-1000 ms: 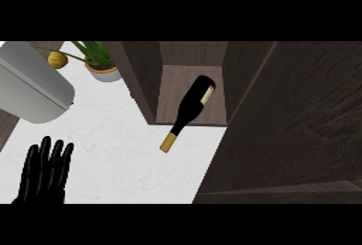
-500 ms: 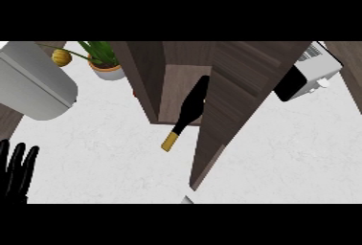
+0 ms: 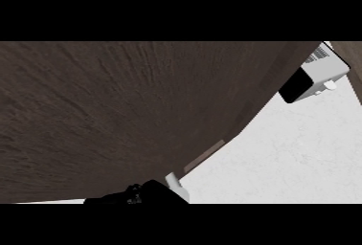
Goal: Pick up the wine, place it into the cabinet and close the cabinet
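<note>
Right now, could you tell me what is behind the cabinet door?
Nothing behind the cabinet door shows: it fills most of the view, so the wine cannot be seen. White counter and a white appliance show beside it.

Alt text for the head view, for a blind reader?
A dark wood cabinet door fills most of the view. A black hand shows at the lower edge beneath it; white counter and a white appliance lie to the right.

A black hand [image 3: 139,195] with a pale grey forearm piece.
</note>
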